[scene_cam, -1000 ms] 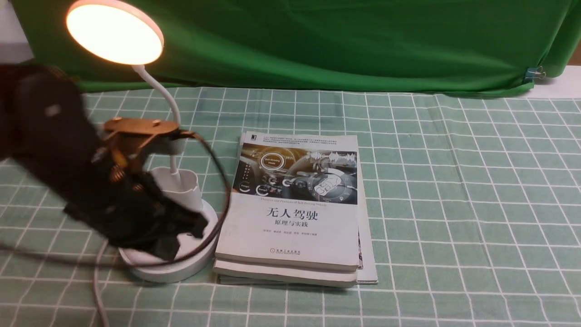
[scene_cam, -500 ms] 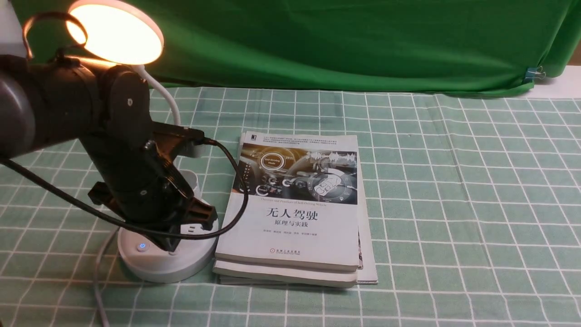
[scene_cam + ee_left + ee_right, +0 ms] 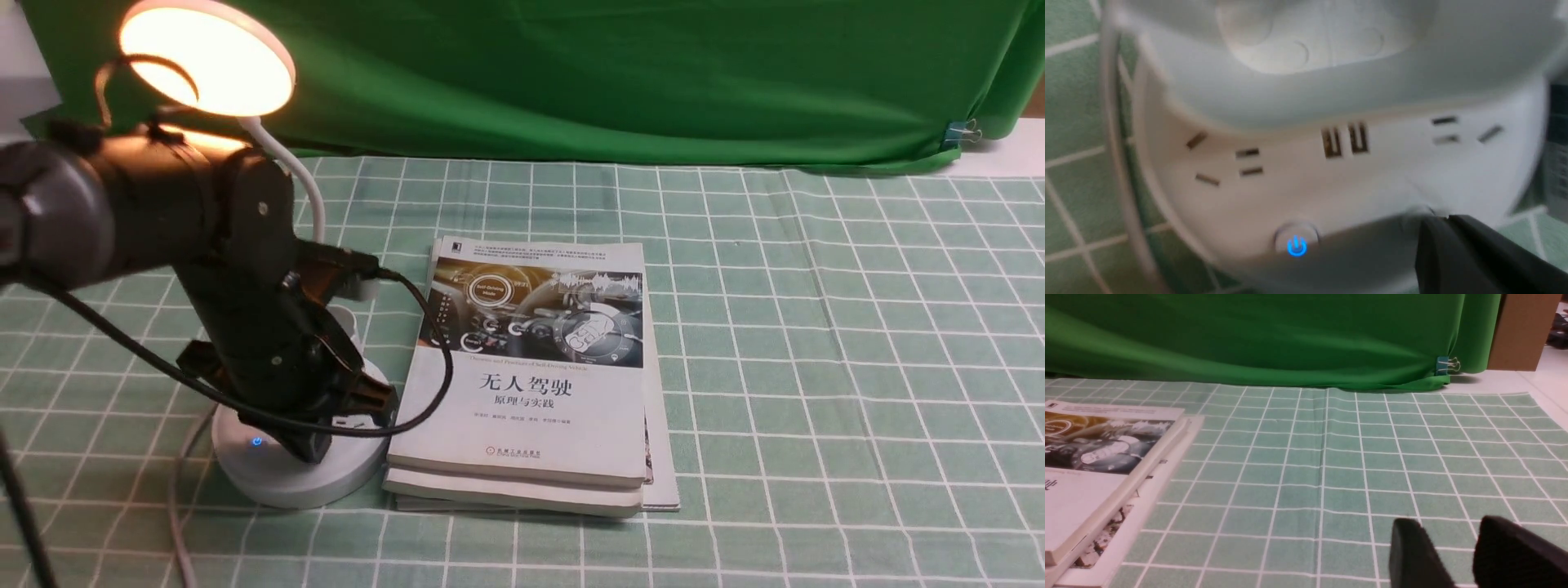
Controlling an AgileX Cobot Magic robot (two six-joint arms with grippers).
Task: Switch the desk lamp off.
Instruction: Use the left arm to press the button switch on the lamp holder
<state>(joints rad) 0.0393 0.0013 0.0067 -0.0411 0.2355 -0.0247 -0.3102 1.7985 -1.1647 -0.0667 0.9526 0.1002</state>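
Desk lamp base under left tool, jaws shut.

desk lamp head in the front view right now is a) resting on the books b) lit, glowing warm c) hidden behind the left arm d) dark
B: the desk lamp has a disc head glowing warm orange above the left arm, and the power button on its base shows a lit blue icon.

One desk lamp, three stacked books, one binder clip.
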